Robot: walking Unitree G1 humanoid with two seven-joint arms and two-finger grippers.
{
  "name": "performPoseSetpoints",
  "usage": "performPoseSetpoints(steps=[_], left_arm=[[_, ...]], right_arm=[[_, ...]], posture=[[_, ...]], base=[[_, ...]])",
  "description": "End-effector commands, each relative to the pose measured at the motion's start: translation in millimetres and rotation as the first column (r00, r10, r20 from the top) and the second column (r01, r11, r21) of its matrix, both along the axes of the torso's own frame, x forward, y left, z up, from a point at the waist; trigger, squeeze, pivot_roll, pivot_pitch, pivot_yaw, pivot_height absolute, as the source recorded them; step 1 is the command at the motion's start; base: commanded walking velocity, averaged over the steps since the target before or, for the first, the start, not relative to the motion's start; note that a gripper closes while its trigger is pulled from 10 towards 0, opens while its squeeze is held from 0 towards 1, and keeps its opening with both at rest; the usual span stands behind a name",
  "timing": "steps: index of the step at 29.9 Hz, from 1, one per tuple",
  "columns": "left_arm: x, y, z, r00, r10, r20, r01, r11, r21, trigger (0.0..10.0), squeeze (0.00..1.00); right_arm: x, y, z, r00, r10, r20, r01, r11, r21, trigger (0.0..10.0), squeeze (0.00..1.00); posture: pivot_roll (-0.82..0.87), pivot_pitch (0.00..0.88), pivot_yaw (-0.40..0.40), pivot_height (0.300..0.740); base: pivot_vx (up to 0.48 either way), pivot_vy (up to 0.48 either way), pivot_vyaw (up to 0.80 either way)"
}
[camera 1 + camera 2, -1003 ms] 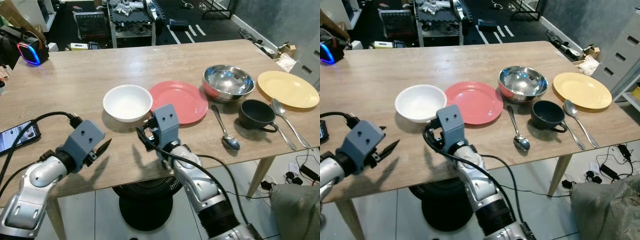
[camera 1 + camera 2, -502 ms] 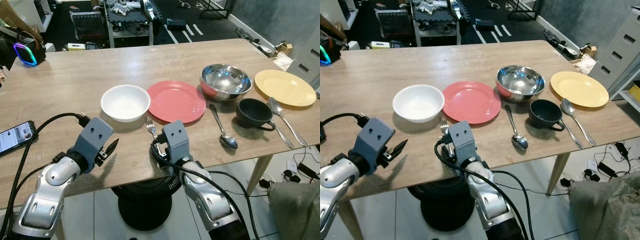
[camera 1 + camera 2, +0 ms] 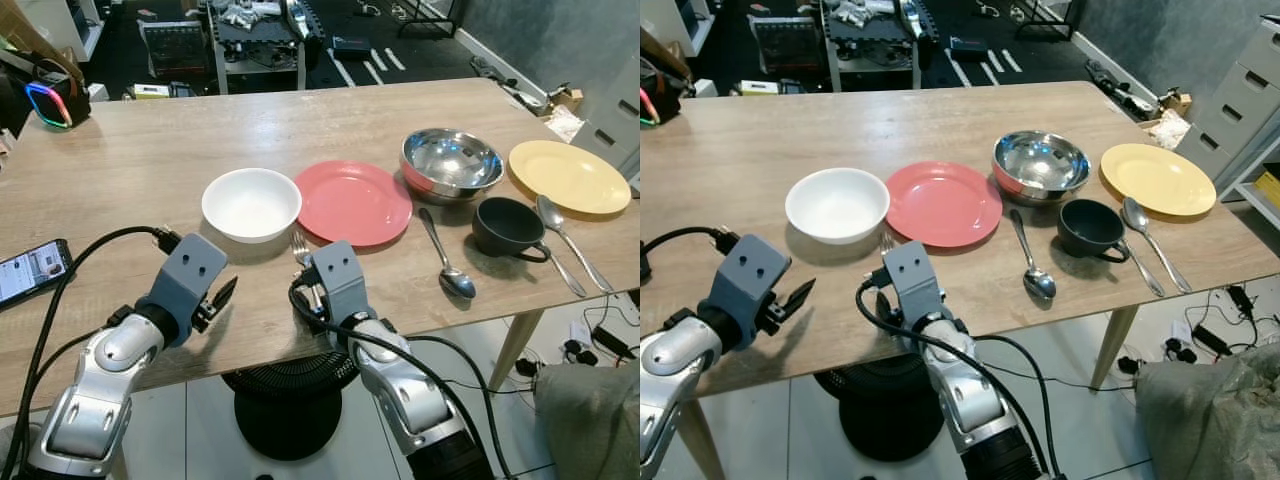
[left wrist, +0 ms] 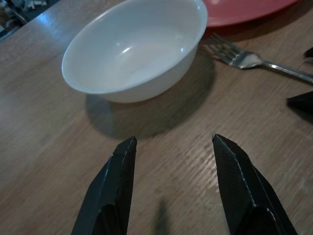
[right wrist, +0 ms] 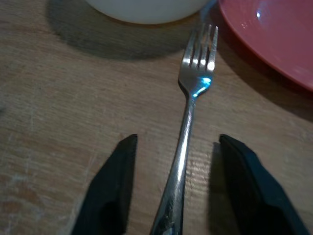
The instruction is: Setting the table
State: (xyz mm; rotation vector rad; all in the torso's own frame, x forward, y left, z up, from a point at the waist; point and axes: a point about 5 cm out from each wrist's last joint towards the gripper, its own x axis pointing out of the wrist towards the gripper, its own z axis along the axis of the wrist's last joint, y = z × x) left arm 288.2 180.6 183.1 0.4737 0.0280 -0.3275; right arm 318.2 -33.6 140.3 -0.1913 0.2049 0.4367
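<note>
A silver fork (image 5: 188, 122) lies flat on the wooden table (image 3: 150, 160), tines toward the gap between the white bowl (image 3: 251, 203) and the red plate (image 3: 353, 202). My right gripper (image 5: 178, 142) is open, low over the table, with one black finger on each side of the fork's handle and touching nothing. The fork's tines (image 3: 299, 242) stick out past the right wrist housing (image 3: 333, 275). My left gripper (image 4: 173, 142) is open and empty near the front edge, pointing at the white bowl (image 4: 134, 49).
Right of the red plate stand a steel bowl (image 3: 452, 163), a black cup (image 3: 508, 227) and a yellow plate (image 3: 567, 175). One spoon (image 3: 447, 258) lies before the steel bowl, another spoon (image 3: 560, 243) beside the cup. A phone (image 3: 30, 272) lies at the left edge.
A second ago my right gripper covered the spot between bowl and plate. It drew back, leaving the fork lying there, then edged left over the handle. The left gripper shifted slightly right.
</note>
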Motion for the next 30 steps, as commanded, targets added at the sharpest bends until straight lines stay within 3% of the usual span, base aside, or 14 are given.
performPoseSetpoints(steps=[1, 2, 5, 7, 10, 11, 12, 13, 14, 15, 16, 17, 25, 30], left_arm=[[-2.0, -0.6, -4.1, 1.0, 0.007, -0.021, -0.007, 1.0, -0.002, 10.0, 0.0], [-2.5, -0.5, -4.3, 1.0, 0.013, -0.021, -0.013, 1.0, -0.003, 10.0, 0.0], [-3.5, -0.4, -4.7, 1.0, 0.019, -0.022, -0.019, 1.0, -0.005, 10.0, 0.0], [-5.9, 0.2, -6.0, 0.999, 0.028, -0.026, -0.028, 1.0, -0.007, 10.0, 0.0], [-7.3, 0.7, -6.9, 0.999, 0.033, -0.029, -0.034, 0.999, -0.008, 10.0, 0.0], [-7.8, 0.7, -7.2, 0.999, 0.035, -0.031, -0.035, 0.999, -0.008, 10.0, 0.0], [-8.2, 0.6, -7.4, 0.999, 0.035, -0.033, -0.036, 0.999, -0.008, 10.0, 0.0], [-8.4, 0.6, -7.4, 0.999, 0.036, -0.034, -0.036, 0.999, -0.008, 10.0, 0.0], [-8.4, 0.6, -7.3, 0.999, 0.036, -0.035, -0.036, 0.999, -0.007, 10.0, 0.0], [-8.0, 0.7, -7.1, 0.999, 0.037, -0.035, -0.037, 0.999, -0.006, 10.0, 0.0], [-7.7, 0.7, -7.0, 0.999, 0.037, -0.035, -0.037, 0.999, -0.006, 10.0, 0.0], [-7.7, 0.9, -6.8, 0.999, 0.037, -0.034, -0.038, 0.999, -0.006, 10.0, 0.0], [-8.0, 0.7, -6.6, 0.999, 0.042, -0.035, -0.042, 0.999, -0.006, 10.0, 0.0], [-7.8, -1.7, -7.1, 0.999, 0.037, -0.037, -0.037, 0.999, -0.008, 10.0, 0.0]], right_arm=[[-3.0, -5.8, -25.5, 0.993, -0.025, -0.119, 0.021, 0.999, -0.039, 3.4, 0.0], [-0.6, -9.1, -30.9, 0.989, -0.037, -0.145, 0.03, 0.998, -0.049, 2.6, 0.0], [2.0, -14.3, -36.5, 0.984, -0.057, -0.17, 0.048, 0.997, -0.056, 2.7, 0.0], [6.0, -26.2, -43.1, 0.973, -0.106, -0.204, 0.097, 0.994, -0.055, 4.5, 0.0], [8.7, -33.9, -45.0, 0.967, -0.14, -0.214, 0.131, 0.99, -0.054, 5.2, 0.0], [10.3, -38.5, -46.0, 0.962, -0.159, -0.222, 0.152, 0.987, -0.05, 7.9, 0.0], [11.1, -41.3, -46.7, 0.958, -0.171, -0.229, 0.165, 0.985, -0.046, 7.9, 0.0], [12.2, -45.2, -47.9, 0.955, -0.183, -0.232, 0.176, 0.983, -0.049, 4.7, 0.0], [12.7, -47.8, -48.9, 0.953, -0.19, -0.236, 0.183, 0.982, -0.052, 4.2, 0.0], [12.8, -52.2, -50.9, 0.951, -0.199, -0.238, 0.189, 0.98, -0.062, 1.0, 0.0], [12.6, -54.0, -51.7, 0.95, -0.201, -0.238, 0.191, 0.979, -0.065, 1.0, 0.0], [12.2, -55.3, -52.3, 0.95, -0.202, -0.239, 0.191, 0.979, -0.067, 0.0, 0.0], [9.8, -63.6, -58.2, 0.943, -0.216, -0.253, 0.205, 0.976, -0.068, 0.0, 0.0], [7.5, -69.2, -51.2, 0.944, -0.223, -0.244, 0.229, 0.973, -0.002, 0.0, 0.0]], posture=[[0.1, 0.158, -0.006, 0.74], [0.1, 0.163, -0.013, 0.74], [0.1, 0.167, -0.019, 0.74], [0.1, 0.173, -0.022, 0.74], [0.1, 0.175, -0.021, 0.74], [0.1, 0.178, -0.021, 0.74], [0.1, 0.178, -0.021, 0.74], [0.1, 0.179, -0.021, 0.74], [0.1, 0.179, -0.021, 0.74], [0.1, 0.179, -0.021, 0.74], [0.1, 0.179, -0.021, 0.74], [0.09, 0.182, -0.019, 0.74], [0.09, 0.181, -0.017, 0.74], [0.09, 0.176, -0.014, 0.74]], base=[[0.0, 0.0, 0.0], [0.0, 0.0, 0.0], [0.0, 0.0, 0.0], [0.0, 0.0, 0.0], [0.0, 0.0, 0.0], [0.0, 0.0, 0.0], [0.0, 0.0, 0.0], [0.0, 0.0, 0.0], [0.0, 0.0, 0.0], [0.0, 0.0, 0.0], [0.0, 0.0, 0.0], [0.0, 0.0, 0.0], [0.0, 0.0, 0.0], [0.0, 0.0, 0.0]])
